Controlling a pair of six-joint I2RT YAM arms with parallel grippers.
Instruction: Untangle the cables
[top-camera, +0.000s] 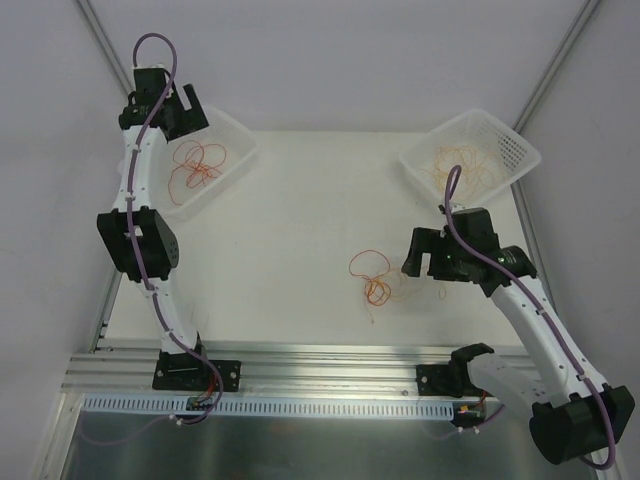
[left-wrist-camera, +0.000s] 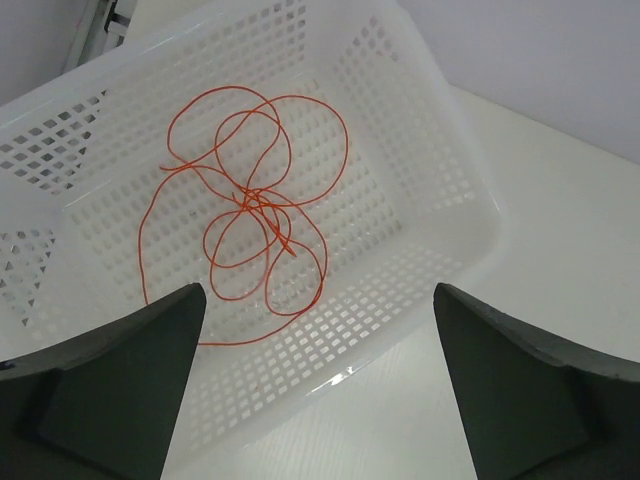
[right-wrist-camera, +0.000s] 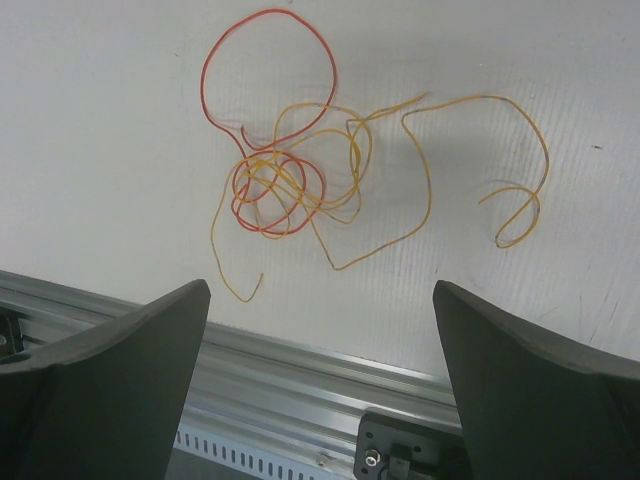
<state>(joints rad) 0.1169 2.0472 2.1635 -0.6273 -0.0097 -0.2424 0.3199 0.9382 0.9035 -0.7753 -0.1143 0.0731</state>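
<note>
A tangle of thin red and orange-yellow cables (top-camera: 374, 279) lies on the white table at centre; in the right wrist view the tangle (right-wrist-camera: 290, 185) lies ahead of the fingers. My right gripper (top-camera: 428, 256) is open and empty, just right of the tangle. A loose red cable (top-camera: 197, 166) lies in the left basket (top-camera: 240, 135), also in the left wrist view (left-wrist-camera: 262, 205). My left gripper (top-camera: 185, 108) is open and empty above that basket. Orange-yellow cables (top-camera: 462, 163) lie in the right basket (top-camera: 525, 160).
An aluminium rail (top-camera: 320, 365) runs along the table's near edge, with both arm bases on it. The rail (right-wrist-camera: 300, 370) shows below the right fingers. Frame posts rise at the back corners.
</note>
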